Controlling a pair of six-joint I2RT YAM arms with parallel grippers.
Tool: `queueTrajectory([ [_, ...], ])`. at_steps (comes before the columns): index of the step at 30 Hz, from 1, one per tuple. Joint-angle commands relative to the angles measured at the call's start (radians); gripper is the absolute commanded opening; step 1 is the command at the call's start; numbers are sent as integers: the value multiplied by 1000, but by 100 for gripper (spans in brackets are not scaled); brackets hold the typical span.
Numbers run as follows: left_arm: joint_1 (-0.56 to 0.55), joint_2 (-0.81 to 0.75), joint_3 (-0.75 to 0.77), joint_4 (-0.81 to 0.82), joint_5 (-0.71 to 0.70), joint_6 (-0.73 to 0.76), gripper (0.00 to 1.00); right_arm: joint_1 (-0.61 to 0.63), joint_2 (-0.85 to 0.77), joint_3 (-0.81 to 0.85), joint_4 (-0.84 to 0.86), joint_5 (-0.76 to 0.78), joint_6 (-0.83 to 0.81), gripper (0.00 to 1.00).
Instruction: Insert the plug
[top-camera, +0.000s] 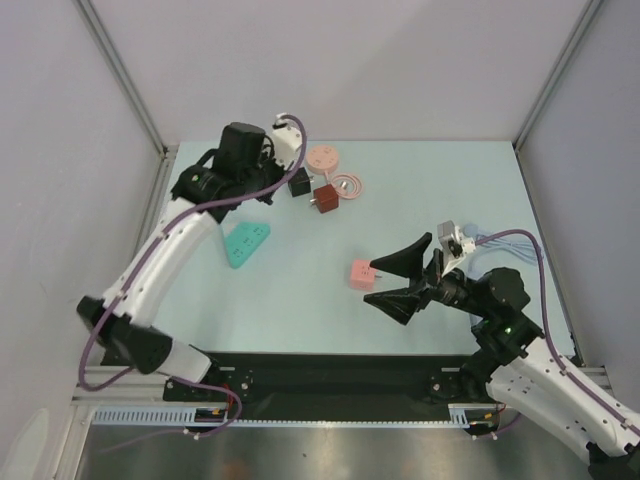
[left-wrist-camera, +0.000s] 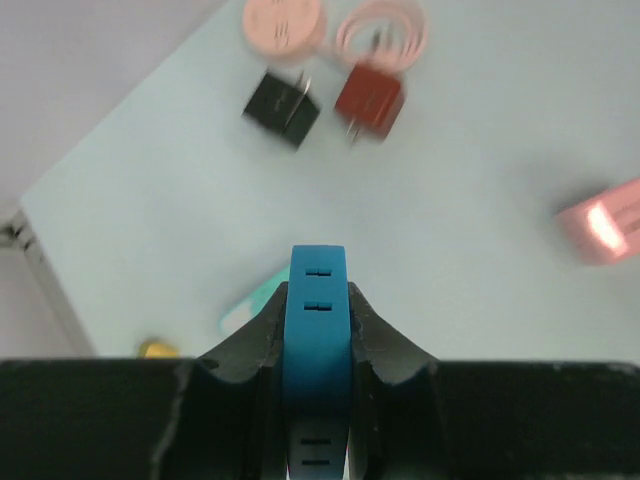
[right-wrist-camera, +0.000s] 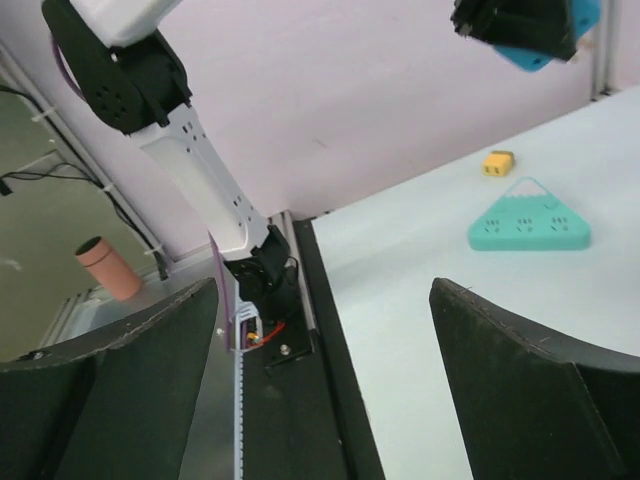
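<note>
Left jaws clamp blue socket strip (left-wrist-camera: 317, 300), right jaws open by pink plug (top-camera: 361, 274), teal strip (top-camera: 245, 243) nearby

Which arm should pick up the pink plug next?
Right. The right gripper is open with its fingertips at the pink plug. The left gripper is farther away and shut on the blue power strip.

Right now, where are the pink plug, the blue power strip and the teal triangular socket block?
pink plug (top-camera: 361, 274): top external view, centre of its body.
blue power strip (left-wrist-camera: 318, 300): left wrist view, slotted face near its upper slots.
teal triangular socket block (right-wrist-camera: 528, 222): right wrist view, middle of its top face.
</note>
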Motion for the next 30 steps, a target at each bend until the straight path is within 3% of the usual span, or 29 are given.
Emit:
queueTrajectory([
  [1, 67, 132, 87, -299, -136, 165, 0, -8, -27, 32, -133, 58, -79, 93],
  [5, 172, 246, 86, -333, 19, 225, 0, -11, -16, 23, -133, 45, -71, 94],
  [11, 216, 370, 47, -272, 6, 294, 0, -11, 11, 24, -128, 14, -48, 94],
  [16, 245, 488, 121, -262, 113, 289, 0, -11, 34, 28, -127, 15, -45, 94],
  [30, 255, 625, 93, -241, 53, 337, 0, -14, 33, 31, -145, 20, -58, 94],
])
